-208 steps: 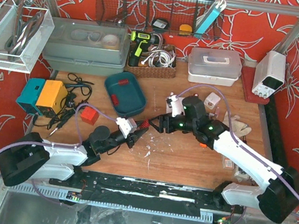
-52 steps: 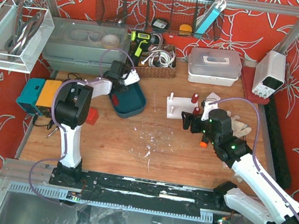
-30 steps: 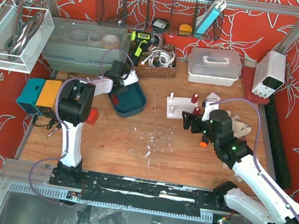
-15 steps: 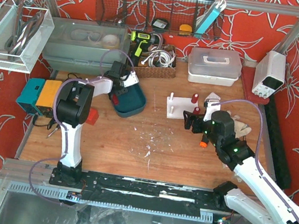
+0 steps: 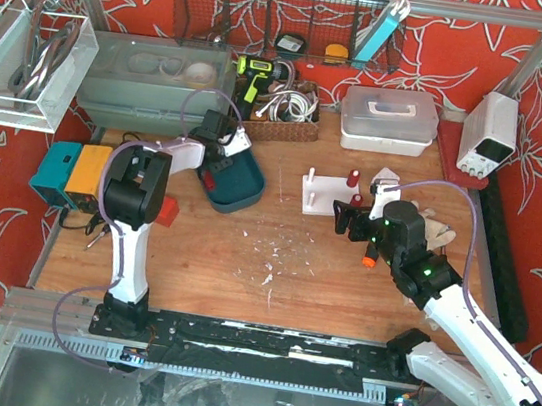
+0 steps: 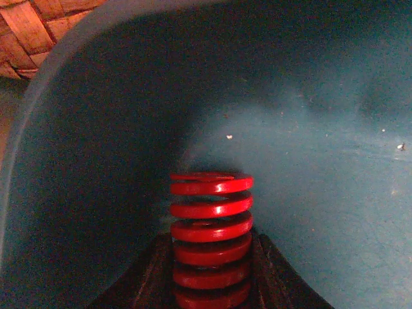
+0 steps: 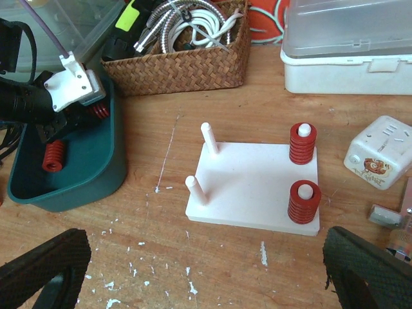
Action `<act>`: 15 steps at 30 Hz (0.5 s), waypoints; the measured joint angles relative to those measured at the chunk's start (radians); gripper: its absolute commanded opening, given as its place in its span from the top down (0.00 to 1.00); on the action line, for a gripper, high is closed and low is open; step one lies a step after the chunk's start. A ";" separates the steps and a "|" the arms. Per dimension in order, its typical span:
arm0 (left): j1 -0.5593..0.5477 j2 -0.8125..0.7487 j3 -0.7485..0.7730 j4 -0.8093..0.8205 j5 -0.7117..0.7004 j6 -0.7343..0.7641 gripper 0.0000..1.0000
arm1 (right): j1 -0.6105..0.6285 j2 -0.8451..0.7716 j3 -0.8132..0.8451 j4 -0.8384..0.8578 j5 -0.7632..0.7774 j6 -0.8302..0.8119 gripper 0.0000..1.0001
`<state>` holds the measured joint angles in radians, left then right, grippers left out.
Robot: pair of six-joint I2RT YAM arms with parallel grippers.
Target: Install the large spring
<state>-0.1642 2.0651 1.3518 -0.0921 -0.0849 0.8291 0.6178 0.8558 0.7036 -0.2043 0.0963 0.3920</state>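
A red large spring (image 6: 211, 235) stands between my left gripper's dark fingers (image 6: 149, 277), which press on both its sides, low inside the teal tray (image 6: 335, 161). In the top view my left gripper (image 5: 218, 165) reaches into the tray (image 5: 242, 194). A second red spring (image 7: 53, 156) lies in the tray. The white peg board (image 7: 257, 187) carries two red springs (image 7: 301, 143) (image 7: 304, 201) on its right pegs. Its two left pegs (image 7: 209, 136) (image 7: 195, 188) are bare. My right gripper (image 7: 206, 283) is open and empty, hovering just before the board.
A wicker basket (image 7: 180, 64) of tools and a white lidded box (image 7: 347, 58) stand behind the board. A white cube (image 7: 380, 151) lies to its right. A red block (image 5: 161, 210) and a blue-orange device (image 5: 79, 171) sit left of the tray.
Since the oldest frame my left arm swung from mid-table to the teal tray, and my right arm drew back from the board. In the last second almost nothing has moved.
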 measured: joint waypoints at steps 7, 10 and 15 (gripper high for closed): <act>0.002 -0.069 -0.068 -0.011 0.079 -0.081 0.90 | 0.000 0.000 0.000 0.000 0.003 0.000 0.01; 0.002 -0.140 -0.116 -0.002 0.137 -0.143 0.91 | 0.000 0.000 0.000 0.000 0.008 0.000 0.01; -0.002 -0.324 -0.231 0.119 0.240 -0.304 0.93 | 0.000 -0.002 0.000 -0.001 0.016 -0.001 0.01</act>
<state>-0.1658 1.7412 1.1206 0.0273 0.1547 0.5255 0.6178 0.8539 0.7036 -0.2050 0.1127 0.3912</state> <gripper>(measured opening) 0.296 0.989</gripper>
